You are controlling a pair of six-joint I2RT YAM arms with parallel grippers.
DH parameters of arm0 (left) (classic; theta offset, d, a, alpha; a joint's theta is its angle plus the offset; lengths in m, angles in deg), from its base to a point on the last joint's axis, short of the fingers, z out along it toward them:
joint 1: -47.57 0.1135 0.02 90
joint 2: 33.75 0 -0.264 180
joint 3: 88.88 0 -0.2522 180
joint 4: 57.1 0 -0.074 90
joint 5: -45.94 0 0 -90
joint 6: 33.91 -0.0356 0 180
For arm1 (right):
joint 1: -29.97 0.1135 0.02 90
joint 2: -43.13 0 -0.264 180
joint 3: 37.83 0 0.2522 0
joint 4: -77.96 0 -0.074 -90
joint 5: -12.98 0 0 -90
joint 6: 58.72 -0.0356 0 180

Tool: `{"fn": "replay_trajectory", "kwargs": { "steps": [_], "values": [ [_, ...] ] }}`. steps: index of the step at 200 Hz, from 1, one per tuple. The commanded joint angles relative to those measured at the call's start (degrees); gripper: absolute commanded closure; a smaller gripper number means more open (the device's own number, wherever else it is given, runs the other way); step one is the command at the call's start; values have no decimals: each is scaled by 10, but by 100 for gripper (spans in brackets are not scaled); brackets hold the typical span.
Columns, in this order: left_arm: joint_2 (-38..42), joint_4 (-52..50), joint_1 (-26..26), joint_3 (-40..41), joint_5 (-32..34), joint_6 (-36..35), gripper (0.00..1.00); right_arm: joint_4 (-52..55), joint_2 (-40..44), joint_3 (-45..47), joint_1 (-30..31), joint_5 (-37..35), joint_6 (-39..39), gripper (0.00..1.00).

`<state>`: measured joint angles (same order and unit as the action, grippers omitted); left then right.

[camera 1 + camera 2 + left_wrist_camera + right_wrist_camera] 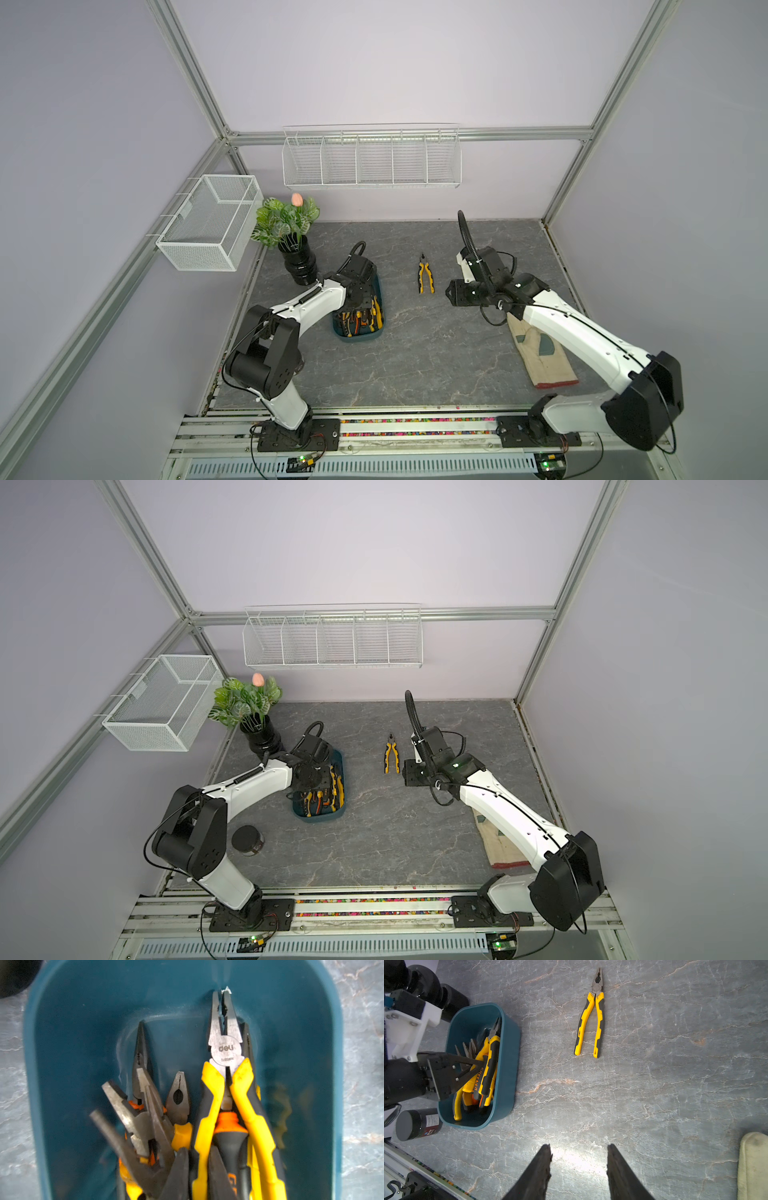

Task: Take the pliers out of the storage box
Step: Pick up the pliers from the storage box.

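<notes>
My left pincer (198,1148) is down in the box (29,1064), closed tight on one handle of the yellow pair (226,1053). That pair lies on top of the other pliers (149,1115) heaped there, noses pointing away from my wrist. The box sits on the table (415,365) just beside the vase (300,266). My right pincer (579,1146) hangs partway open over bare table, holding nothing. One loose pair (426,276) lies flat between the box and the right pincer, handles spread, nose toward the back wall. A glove (548,365) lies partly under my right arm.
</notes>
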<state>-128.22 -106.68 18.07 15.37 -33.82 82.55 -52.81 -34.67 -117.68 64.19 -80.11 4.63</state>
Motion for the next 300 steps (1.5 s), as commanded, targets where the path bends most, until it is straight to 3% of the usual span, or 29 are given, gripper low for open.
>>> {"fn": "replay_trajectory", "kwargs": {
  "steps": [1,42,83,110,123,144,161,178,210,250,300],
  "values": [
    [69,-69,-36,-7,57,2,100,-8,13,3,3,5,-6,54],
    [167,-89,-73,-16,79,-29,100,-19,8,-6,10,26,-3,54],
    [269,-42,-98,57,82,-47,100,-42,-6,-21,12,77,-15,54],
    [328,14,-151,113,128,-51,100,-32,-26,-72,17,113,-31,53],
    [340,64,-205,146,161,-62,100,18,-58,-128,26,102,-32,53],
    [313,138,-298,172,247,-92,100,75,-120,-218,45,91,-47,53],
    [275,190,-376,178,374,-131,100,104,-162,-281,58,82,-64,52],
    [241,244,-418,179,454,-167,100,142,-198,-337,72,54,-84,51],
    [200,290,-435,172,510,-190,100,161,-227,-361,84,34,-128,50],
    [180,310,-442,160,527,-209,100,164,-213,-341,89,-21,-135,44],
    [172,311,-443,145,527,-216,100,132,-215,-300,89,16,-149,43]
  ]
}}
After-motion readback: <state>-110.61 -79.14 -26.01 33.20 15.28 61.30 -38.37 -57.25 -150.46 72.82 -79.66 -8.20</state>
